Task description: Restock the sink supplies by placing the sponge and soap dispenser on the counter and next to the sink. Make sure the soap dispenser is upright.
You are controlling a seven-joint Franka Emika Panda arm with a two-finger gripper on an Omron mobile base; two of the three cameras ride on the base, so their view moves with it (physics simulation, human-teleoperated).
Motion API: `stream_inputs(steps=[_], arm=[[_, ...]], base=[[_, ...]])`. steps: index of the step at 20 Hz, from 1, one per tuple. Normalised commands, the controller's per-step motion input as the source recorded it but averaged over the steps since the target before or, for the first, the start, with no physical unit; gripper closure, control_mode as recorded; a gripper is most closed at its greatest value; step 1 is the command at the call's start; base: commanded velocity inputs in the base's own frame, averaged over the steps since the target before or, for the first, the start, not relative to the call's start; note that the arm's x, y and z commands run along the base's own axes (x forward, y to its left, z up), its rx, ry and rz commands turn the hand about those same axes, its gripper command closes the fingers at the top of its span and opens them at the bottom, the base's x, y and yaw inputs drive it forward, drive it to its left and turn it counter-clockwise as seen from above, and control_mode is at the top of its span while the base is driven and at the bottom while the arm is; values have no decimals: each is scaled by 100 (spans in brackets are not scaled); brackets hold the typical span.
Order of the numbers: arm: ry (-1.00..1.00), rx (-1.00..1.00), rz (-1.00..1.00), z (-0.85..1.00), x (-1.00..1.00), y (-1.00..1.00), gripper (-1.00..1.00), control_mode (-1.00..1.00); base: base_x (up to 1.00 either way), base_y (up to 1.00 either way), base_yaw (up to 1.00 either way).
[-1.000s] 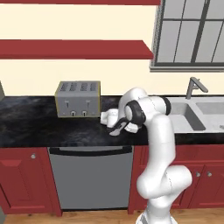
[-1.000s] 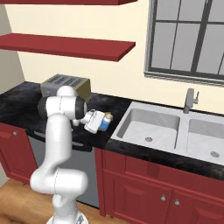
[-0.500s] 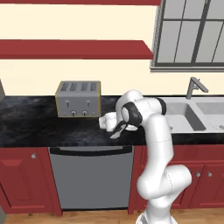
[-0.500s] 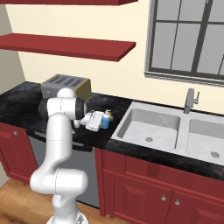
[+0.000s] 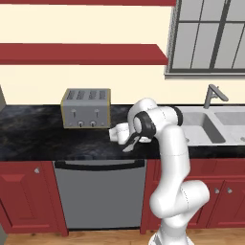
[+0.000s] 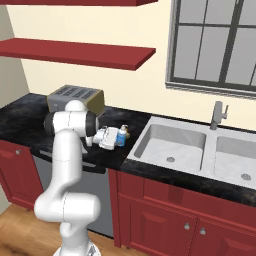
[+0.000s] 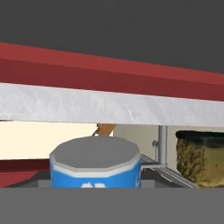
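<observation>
Soap dispenser (image 6: 121, 136) (blue body, white/grey cap, small tan pump tip) is at the end of the gripper (image 6: 114, 138), low over the black desk (image 6: 30, 112) just left of the sink (image 6: 170, 145); fingers look closed on it, narrow grip. In the hand view the dispenser (image 7: 95, 168) sits right in front of the camera, between the fingers, grey end up, so it is upright rather than tilted or sideways. Can't tell from the base views whether it touches the desk or hangs just above. Sponge (image 7: 200, 158) shows as a yellow-tan block with a dark top at the right of the hand view, near the faucet (image 7: 162, 146); it looks already set down beside the sink, though its exact spot on the desk is unclear. From the left, the arm bends over the desk edge with the wrist (image 5: 125, 134) between the toaster (image 5: 86, 108) and the basin (image 5: 206, 125). Judgement: sponge part likely done; dispenser is in the right zone but not yet placed. Left: stand it upright on the desk next to the sink, release, back off. Risk: tipping on release if not vertical.
</observation>
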Motion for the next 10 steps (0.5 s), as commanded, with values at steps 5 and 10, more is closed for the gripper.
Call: stream_inputs(steps=[5, 10], arm=[[0, 0, 4, -27, -7, 0, -100, -100], [-1, 0, 5, -13, -12, 0, -100, -100]], base=[[0, 0, 0], [0, 0, 0]])
